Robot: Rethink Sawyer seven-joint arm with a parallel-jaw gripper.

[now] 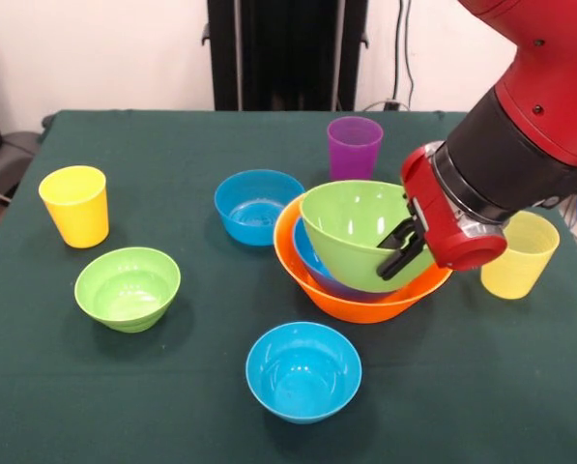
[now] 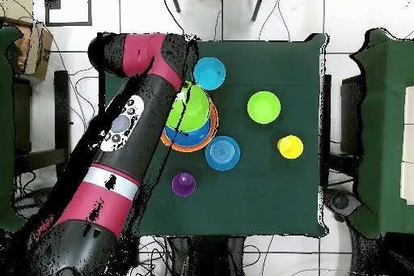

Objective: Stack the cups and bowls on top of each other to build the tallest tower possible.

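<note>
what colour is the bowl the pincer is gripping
Green bowl, gripped at its rim by the pincer; clearest in the front view.

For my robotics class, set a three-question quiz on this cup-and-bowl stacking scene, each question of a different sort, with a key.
1. True or false: the medium green bowl is held tilted above the orange bowl.
2. Which cup stands alone at the picture's left in the front view? A purple; B opaque yellow; C ribbed pale yellow.
3. Fill in: the gripper has its black fingers at the green bowl's ____.

Key
1. True; a large blue bowl lies between them.
2. B, the opaque yellow cup.
3. rim.
</note>
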